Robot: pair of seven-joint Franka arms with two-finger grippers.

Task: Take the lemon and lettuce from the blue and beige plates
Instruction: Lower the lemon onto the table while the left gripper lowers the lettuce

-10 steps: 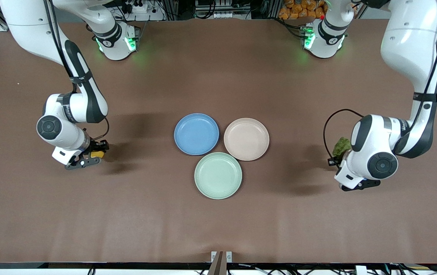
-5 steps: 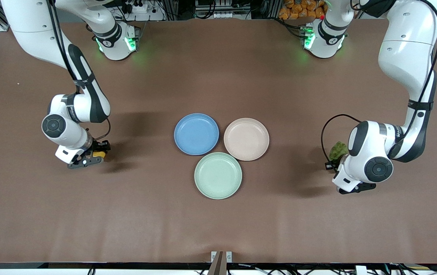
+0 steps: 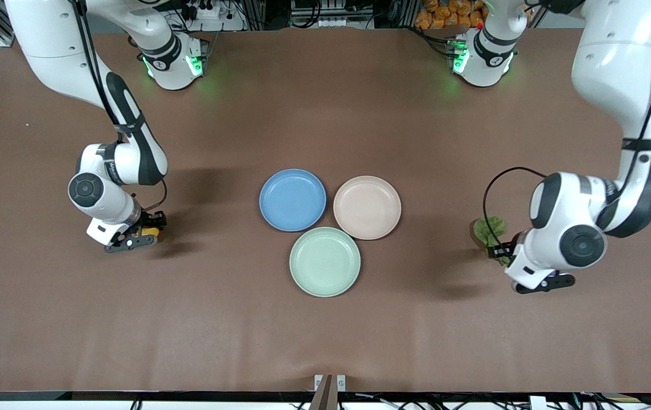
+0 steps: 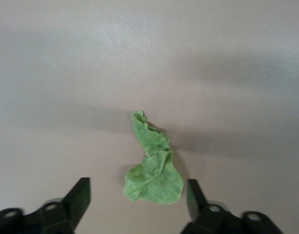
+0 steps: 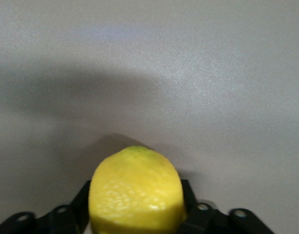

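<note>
The yellow lemon (image 3: pixel 152 232) sits between the fingers of my right gripper (image 3: pixel 144 230), which is opening around it low over the bare table toward the right arm's end. In the right wrist view the lemon (image 5: pixel 135 190) fills the space between the black fingers (image 5: pixel 187 195). The green lettuce (image 3: pixel 487 230) lies loose on the table toward the left arm's end. My left gripper (image 3: pixel 502 250) hangs open well above it. In the left wrist view the lettuce (image 4: pixel 151 170) lies between the spread fingers (image 4: pixel 80 197), touching neither. The blue plate (image 3: pixel 293 199) and the beige plate (image 3: pixel 367 206) stand empty at mid-table.
An empty mint-green plate (image 3: pixel 324 261) touches both other plates, nearer to the front camera. The brown table top (image 3: pixel 325 341) spreads bare around the three plates. The arm bases stand along the edge farthest from the front camera.
My left gripper has opened and let go of the lettuce, which now lies on the table. My right gripper has sunk slightly with the lemon still in it.
</note>
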